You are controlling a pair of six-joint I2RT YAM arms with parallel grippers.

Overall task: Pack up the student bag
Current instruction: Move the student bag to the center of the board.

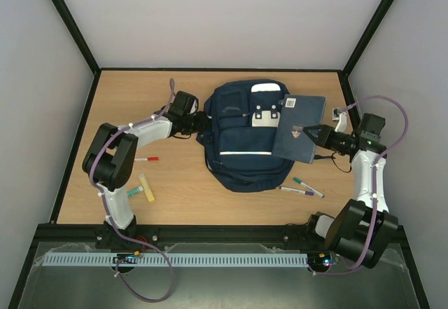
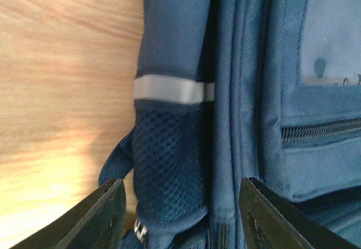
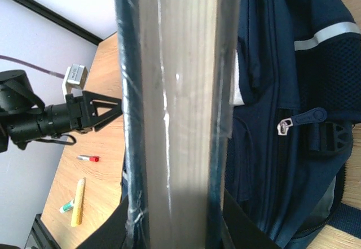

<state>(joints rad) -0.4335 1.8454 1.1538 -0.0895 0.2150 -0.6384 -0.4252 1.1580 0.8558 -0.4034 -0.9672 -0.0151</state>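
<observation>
The student bag (image 1: 238, 141), a navy backpack with white stripes, lies flat in the middle of the table. My left gripper (image 1: 201, 121) is at its left side, open. Its fingers (image 2: 110, 215) straddle the mesh side pocket (image 2: 169, 158), and the left finger stands just clear of the fabric. My right gripper (image 1: 309, 132) is shut on a dark-blue notebook (image 1: 299, 128), held over the bag's right edge. In the right wrist view the notebook's page edge (image 3: 180, 108) fills the middle between the fingers, with the bag's zip pull (image 3: 299, 119) beyond it.
A red-capped pen (image 1: 147, 159), a yellow stick (image 1: 146, 187) and a green-capped marker (image 1: 135, 191) lie left of the bag. Two pens (image 1: 302, 188) lie at its lower right. Walls close in the table on three sides.
</observation>
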